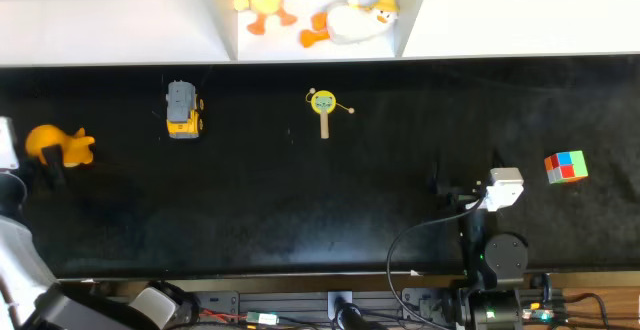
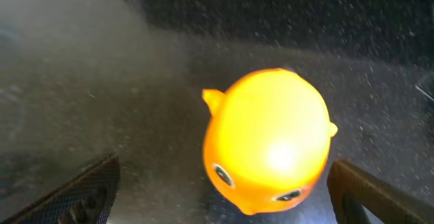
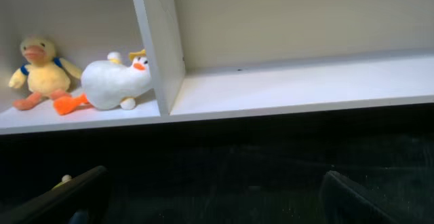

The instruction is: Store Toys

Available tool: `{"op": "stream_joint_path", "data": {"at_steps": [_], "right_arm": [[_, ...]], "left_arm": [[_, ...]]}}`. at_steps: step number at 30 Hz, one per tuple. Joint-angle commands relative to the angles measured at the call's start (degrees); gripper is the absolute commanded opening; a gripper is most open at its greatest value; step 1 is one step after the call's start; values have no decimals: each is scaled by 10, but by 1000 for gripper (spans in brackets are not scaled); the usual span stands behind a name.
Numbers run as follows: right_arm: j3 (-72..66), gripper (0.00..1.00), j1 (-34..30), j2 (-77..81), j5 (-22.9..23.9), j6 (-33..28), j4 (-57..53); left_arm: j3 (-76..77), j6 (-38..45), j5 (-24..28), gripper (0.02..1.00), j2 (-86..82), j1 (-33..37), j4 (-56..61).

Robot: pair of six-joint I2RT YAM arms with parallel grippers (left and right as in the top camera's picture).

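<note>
At the far left of the black table (image 1: 300, 200), the glossy round orange plastic animal toy (image 2: 268, 139) sits on the surface below the left gripper (image 2: 224, 200). The gripper's two dark fingers (image 2: 78, 193) are spread wide and grip nothing. The right gripper (image 3: 213, 203) also stands wide open and empty, facing the white shelf (image 3: 305, 81), where a yellow plush duck (image 3: 41, 68) and a white plush duck (image 3: 112, 81) lie together in one compartment.
</note>
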Motion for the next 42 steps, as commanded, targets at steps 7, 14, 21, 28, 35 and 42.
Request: {"op": "stream_joint_path", "data": {"at_steps": [7,14,21,28,35,42], "right_arm": [[-7,996,3,-5,-3,-2,2],[-7,996,3,-5,-3,-2,2],[-7,993,3,-5,-3,-2,2],[-7,996,3,-5,-3,-2,2],[-7,996,3,-5,-3,-2,2],[-7,996,3,-5,-3,-2,2]], "left_arm": [[17,26,27,989,28,3,-3],[17,33,37,923,35,3,-3],[17,33,37,610,35,3,-3],[17,33,50,386,35,3,-3],[17,32,61,211,25,3,-7],[22,-2,92,110,14,3,-6]]}}
